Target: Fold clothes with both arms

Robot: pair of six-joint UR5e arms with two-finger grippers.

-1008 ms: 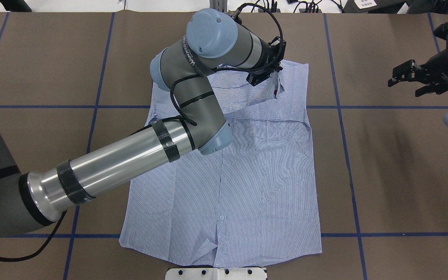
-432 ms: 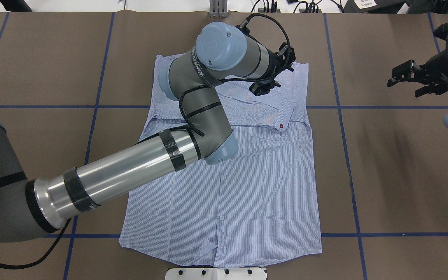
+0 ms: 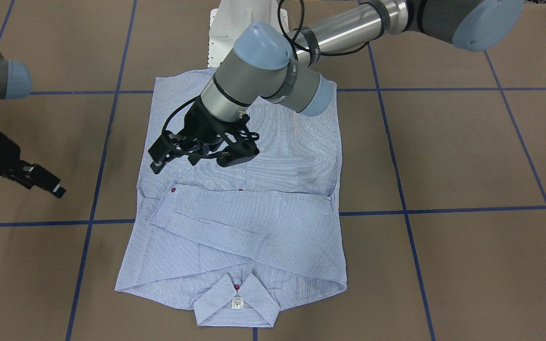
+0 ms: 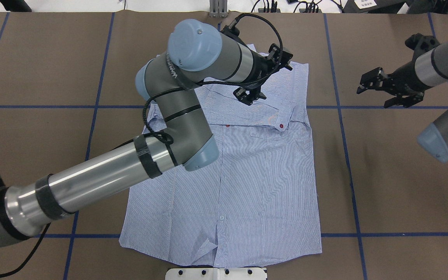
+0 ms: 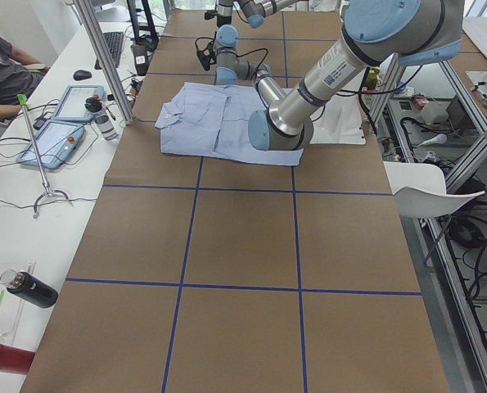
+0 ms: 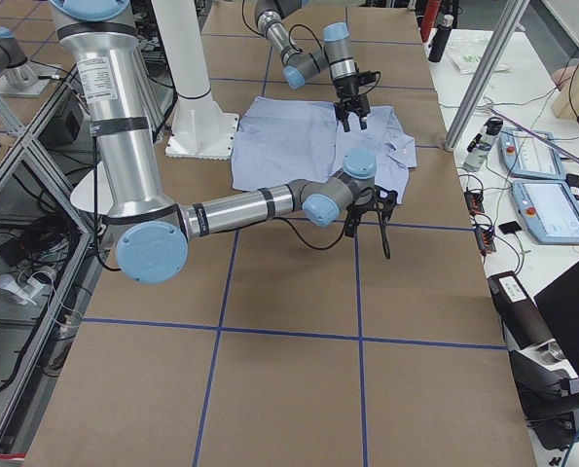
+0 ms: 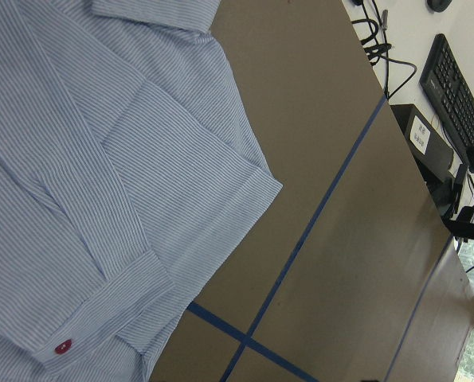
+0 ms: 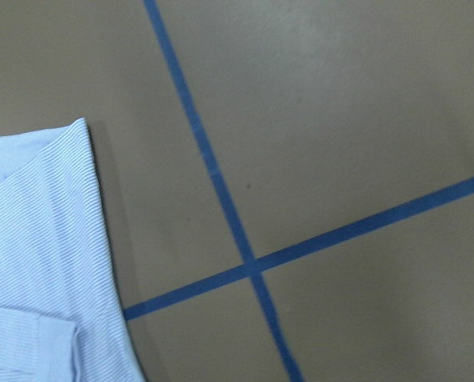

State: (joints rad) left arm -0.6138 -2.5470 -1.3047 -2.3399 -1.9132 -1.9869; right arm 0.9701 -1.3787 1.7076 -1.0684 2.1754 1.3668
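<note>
Brown table (image 4: 403, 175) holds the striped shirt (image 4: 263, 182) flat in the middle. Left gripper (image 4: 249, 99) hangs over its folded sleeve (image 4: 255, 114), spread wide, holding nothing. Right gripper (image 4: 372, 97) floats off right, also spread, touching nothing.

No text is legible; white lettering on the left arm's (image 4: 103, 179) black strap (image 4: 172, 72) blurs.

Bright, even light from above fills every view. Shadows are soft (no hard edges): a faint dark patch lies on the desk (image 4: 399, 182) at 3 o'clock of the shirt (image 4: 263, 186) in the overhead view. The silver tube of the left arm (image 4: 103, 177) shows white glare streaks. The right wrist view looks slightly soft.
</note>
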